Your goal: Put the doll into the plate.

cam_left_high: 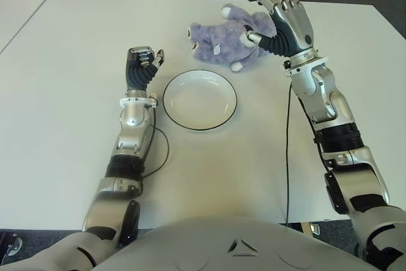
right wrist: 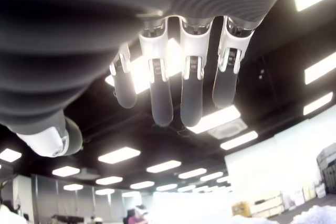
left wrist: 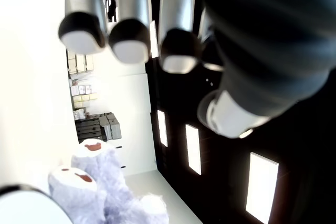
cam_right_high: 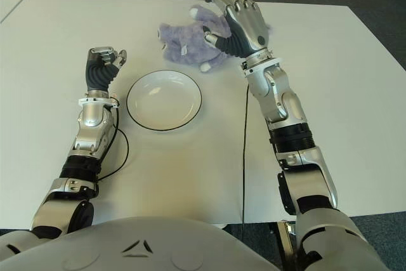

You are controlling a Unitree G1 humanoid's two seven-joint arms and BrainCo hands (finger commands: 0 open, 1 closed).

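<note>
light: bright, even, overhead | shadows: soft, faint on table [cam_left_high: 76, 93] | glare: ceiling panels [right wrist: 220, 119] blown out, right wrist | blur: left-hand fingers [left wrist: 126, 40] out of focus

No text, label, brand, number or sign can be read in any view. The small triangular mark [cam_left_high: 242, 246] on the robot's chest may be an emblem, but it carries no legible lettering.
</note>
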